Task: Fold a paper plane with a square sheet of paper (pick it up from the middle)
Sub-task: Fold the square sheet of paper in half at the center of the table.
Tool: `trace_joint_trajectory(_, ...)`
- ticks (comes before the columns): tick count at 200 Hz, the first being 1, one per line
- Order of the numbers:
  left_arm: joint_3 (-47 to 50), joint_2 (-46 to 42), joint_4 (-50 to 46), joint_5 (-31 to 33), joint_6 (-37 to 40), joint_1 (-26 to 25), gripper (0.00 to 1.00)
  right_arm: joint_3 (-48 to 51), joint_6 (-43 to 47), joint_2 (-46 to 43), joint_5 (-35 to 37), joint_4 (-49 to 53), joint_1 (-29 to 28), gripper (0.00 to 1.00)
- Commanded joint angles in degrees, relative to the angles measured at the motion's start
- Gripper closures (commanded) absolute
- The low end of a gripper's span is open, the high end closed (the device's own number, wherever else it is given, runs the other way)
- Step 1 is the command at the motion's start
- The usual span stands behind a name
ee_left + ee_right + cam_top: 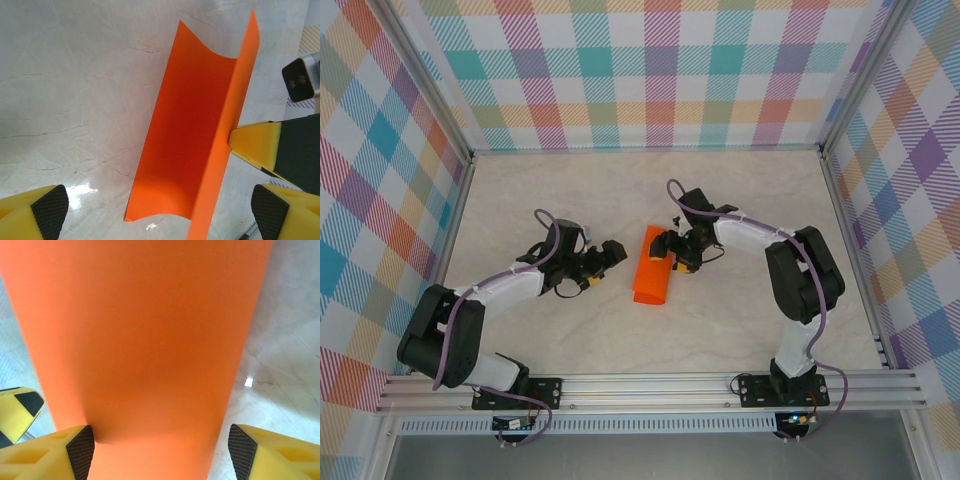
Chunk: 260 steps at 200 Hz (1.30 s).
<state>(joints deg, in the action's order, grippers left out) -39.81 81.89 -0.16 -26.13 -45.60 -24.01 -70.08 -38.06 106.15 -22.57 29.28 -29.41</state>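
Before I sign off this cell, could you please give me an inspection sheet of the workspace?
Surface: pale marbled table, glossy.
Job's things: orange paper, folded lengthwise into a trough with one flap standing; not yet a plane.
Clutter: nothing seen.
Grippers: left gripper open, just short of the paper; right gripper open, one finger against the standing flap.
Cables: purple cables run along both arms, off the paper.
Surroundings: plaid walls; metal rail at the near edge.
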Motion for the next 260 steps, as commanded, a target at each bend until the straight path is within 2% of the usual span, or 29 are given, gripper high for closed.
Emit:
trace_joint_trajectory(1, -2.24, 1.02, 0.61, -1.86, 0.96, -0.6, 0.04, 1.75, -0.24, -1.64, 2.16, 2.46, 0.32, 0.26)
trace_joint_trajectory(44, -4.37, 4.03, 0.94, -3.42, 1.57, -1.45, 0.14, 2.85, -1.46, -0.66, 4.87, 2.91, 0.3, 0.27)
trace_joint_trajectory(71, -5.52, 5.84, 0.87, -3.41, 1.56, -2.17, 0.2, 3.13, -2.6, 0.37, 4.1, 1.26, 0.32, 0.27)
trace_joint_trajectory(120, -6.4, 7.6, 0.98, -2.98, 1.45, -3.23, 0.23, 1.25, -5.51, 2.56, 4.32, 1.09, 0.15, 0.25)
trace_joint_trajectory(158, -8.06, 9.79, 0.81, -3.73, 1.31, -3.93, 0.37, 1.13, -5.6, 2.55, 4.01, 0.88, 0.05, 0.25)
trace_joint_trajectory(215, -10.51, 15.13, 1.53, -5.35, 1.21, -5.51, 0.36, 3.2, -6.93, 0.14, 1.55, -2.96, 0.23, 0.22)
trace_joint_trajectory(260, -11.14, 17.94, 4.71, -9.03, 0.29, -5.96, 0.4, 3.81, -7.81, -0.15, 0.39, -4.54, 0.23, 0.22)
